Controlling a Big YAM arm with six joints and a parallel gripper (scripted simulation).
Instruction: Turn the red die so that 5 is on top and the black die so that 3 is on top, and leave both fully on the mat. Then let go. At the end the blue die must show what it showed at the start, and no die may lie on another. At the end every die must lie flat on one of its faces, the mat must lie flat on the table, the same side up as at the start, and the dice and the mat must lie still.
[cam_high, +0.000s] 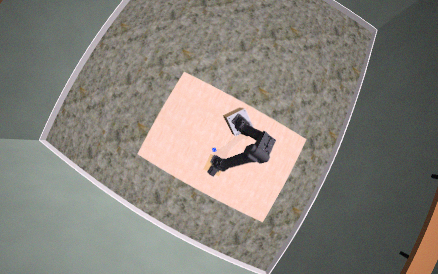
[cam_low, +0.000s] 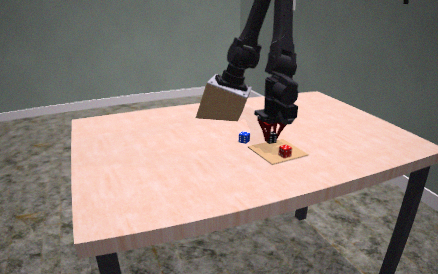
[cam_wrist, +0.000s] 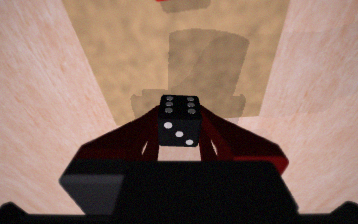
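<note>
My gripper (cam_low: 271, 138) (cam_wrist: 179, 111) is shut on the black die (cam_low: 272, 136) (cam_wrist: 179, 132), pointing down at the back edge of the tan mat (cam_high: 208, 164) (cam_low: 261, 150) (cam_wrist: 120, 50). In the wrist view the die shows a three-pip face nearer the camera and a six-pip face beyond it. Its exact height over the mat is hard to tell. The red die (cam_low: 285, 151) lies on the mat towards the front right in the exterior view; its pips are too small to read surely. The blue die (cam_high: 214, 149) (cam_low: 244, 137) lies on the table off the mat.
A tilted box-like block (cam_low: 221, 102) with a pale top plate, at the end of another dark arm section, stands behind and left of the gripper in the exterior view. The wooden table (cam_high: 170, 120) (cam_low: 150, 165) extends around the mat.
</note>
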